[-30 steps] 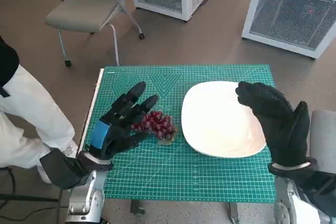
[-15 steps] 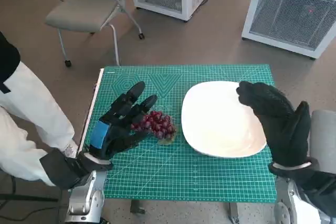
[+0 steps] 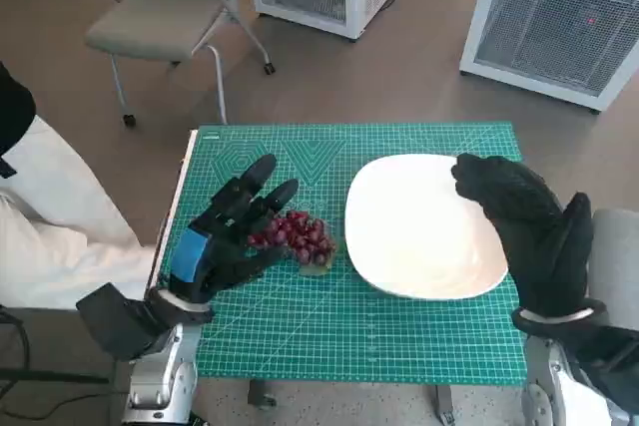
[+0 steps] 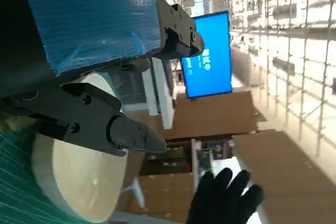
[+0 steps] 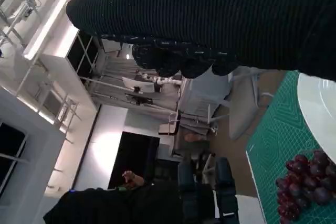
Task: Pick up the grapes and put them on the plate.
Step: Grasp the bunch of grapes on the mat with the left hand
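Observation:
A bunch of dark red grapes point(image 3: 297, 237) lies on the green cutting mat point(image 3: 300, 326), just left of the white plate point(image 3: 419, 231). My left hand point(image 3: 228, 236) hovers at the bunch's left side with fingers spread, holding nothing. Above the plate's right rim my right hand point(image 3: 529, 231) is raised with fingers apart and empty. The right wrist view shows the grapes point(image 5: 302, 182) beside the plate's rim point(image 5: 320, 103). In the left wrist view the plate point(image 4: 79, 174) lies past my black fingers point(image 4: 105, 127), and the gloved right hand point(image 4: 223, 198) shows beyond it.
A person in white point(image 3: 55, 231) sits at the table's left edge, a trouser leg close to my left forearm. A grey chair point(image 3: 165, 17) stands behind the table, white cabinets point(image 3: 559, 22) at the back right.
Both hands have stayed almost still. The person's trouser leg at the left has shifted.

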